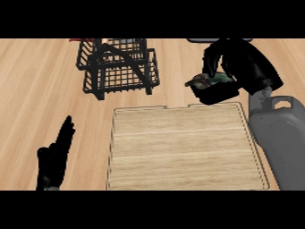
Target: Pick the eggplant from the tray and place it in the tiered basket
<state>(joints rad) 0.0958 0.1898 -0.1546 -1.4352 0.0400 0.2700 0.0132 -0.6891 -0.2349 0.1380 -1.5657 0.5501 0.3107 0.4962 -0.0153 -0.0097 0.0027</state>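
A small red item (79,40) shows far back on the wooden counter (29,89).

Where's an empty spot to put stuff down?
The tray is bare all over, between the left hand and the right forearm. The counter left of the tiered basket is bare too. It is crowded at the upper right, where the right hand holds the eggplant near the basket.

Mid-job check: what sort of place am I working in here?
Most likely a kitchen counter: a pale wood-grain countertop bears a black wire tiered basket and a flat light wooden tray, and the right hand holds a dark, green-capped eggplant.
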